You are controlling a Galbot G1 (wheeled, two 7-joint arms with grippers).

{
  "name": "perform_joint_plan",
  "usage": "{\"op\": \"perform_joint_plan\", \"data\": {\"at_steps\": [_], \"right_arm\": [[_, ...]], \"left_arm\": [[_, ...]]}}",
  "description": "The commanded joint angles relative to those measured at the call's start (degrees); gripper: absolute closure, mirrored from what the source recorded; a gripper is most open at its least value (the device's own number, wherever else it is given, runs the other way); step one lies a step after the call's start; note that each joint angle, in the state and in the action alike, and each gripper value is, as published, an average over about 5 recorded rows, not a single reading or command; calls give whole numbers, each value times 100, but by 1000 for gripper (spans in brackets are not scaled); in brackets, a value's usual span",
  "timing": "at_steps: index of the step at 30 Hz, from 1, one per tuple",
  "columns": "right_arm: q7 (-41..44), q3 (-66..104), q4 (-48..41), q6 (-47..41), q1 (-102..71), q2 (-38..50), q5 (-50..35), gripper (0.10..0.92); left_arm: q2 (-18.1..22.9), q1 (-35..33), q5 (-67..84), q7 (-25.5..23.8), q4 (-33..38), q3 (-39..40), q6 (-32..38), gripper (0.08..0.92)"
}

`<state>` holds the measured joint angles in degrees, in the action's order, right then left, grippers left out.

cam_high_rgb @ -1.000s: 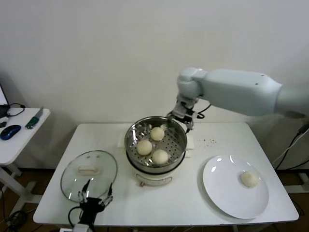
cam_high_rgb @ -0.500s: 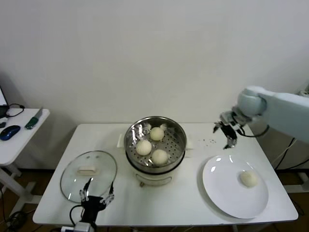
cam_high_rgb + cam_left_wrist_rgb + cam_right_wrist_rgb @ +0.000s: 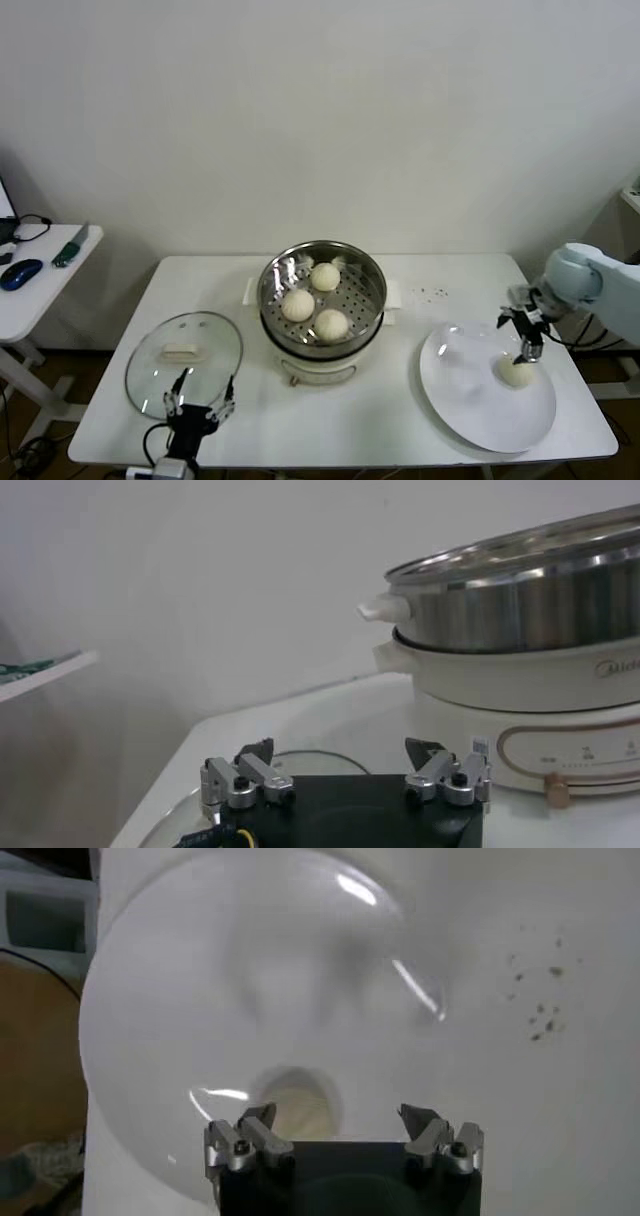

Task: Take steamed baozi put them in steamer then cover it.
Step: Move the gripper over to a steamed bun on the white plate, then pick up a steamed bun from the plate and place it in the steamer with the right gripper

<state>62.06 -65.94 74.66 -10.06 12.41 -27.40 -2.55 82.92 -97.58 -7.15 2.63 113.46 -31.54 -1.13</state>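
Swinging away from the steamer, my right gripper has crossed the table and now hangs just above the last bun on the white plate, right of the steamer. Its jaws stand fully spread and hold nothing; in the right wrist view the fourth baozi sits below and between the open fingers, a little toward one finger rather than centred.

I judge the step in hand to be the pick of this final bun. Three baozi already rest on the steamer's perforated floor, touching or nearly touching one another, with free floor left on the side away from them. Next I need to centre over the bun, drop until the fingers straddle its dome, then close gently: the dough looks soft, smooth and rounded, so it would dent or roll off under a hard squeeze, and the glossy plate gives it little hold.

My left gripper waits, equally wide open and empty, low at the front table edge left of the steamer, just over the near rim of the cover. That lid lies flat beside the steamer: clear glass, a thin metal rim, a cream bar handle at its middle. The steamer itself is a polished steel pot on a white base.
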Motion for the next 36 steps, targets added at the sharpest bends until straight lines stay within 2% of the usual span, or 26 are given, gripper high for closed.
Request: {"op": "perform_joint_plan", "data": {"at_steps": [1,17,28,36], "right_arm": [[85,866,-421,-56,-1177,110,542,203],[78,846,-626,-39,-1188,-273,599,203],[126,688,-605,50,-1058,-237,666,305],[74,580,-561,34,-835,-236,503,338]], "left_arm": [[16,-2,-6,1,1,-3,-9,177],[15,11,6,2,-53,-20,-3,177],[32,-24,9,4,-54,-22,9,177],[51,-35,8,4,-43,-12,21,177]]}}
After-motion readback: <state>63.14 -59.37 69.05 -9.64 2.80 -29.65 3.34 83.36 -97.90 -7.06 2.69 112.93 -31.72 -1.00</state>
